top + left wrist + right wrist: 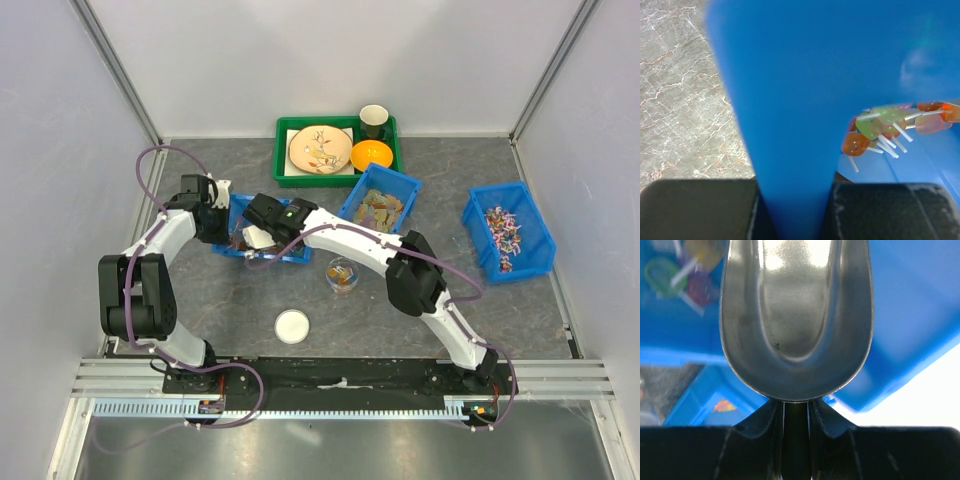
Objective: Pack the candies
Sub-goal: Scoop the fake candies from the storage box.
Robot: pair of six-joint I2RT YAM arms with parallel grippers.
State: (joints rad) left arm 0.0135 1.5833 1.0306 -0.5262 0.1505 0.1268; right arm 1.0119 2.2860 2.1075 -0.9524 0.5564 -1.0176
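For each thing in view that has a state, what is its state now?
Left gripper: shut on the blue bin's wall.
Right gripper: shut on the metal scoop.
Scoop: empty.
Clear cup: upright, some candies inside.
White lid: off, lying on the table.
Green tray: holding a plate, bowl and mug.

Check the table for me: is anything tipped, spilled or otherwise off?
The left gripper is clamped on the wall of the left blue bin; whether it sits tilted, I cannot tell. Nothing looks spilled. The scoop is empty.
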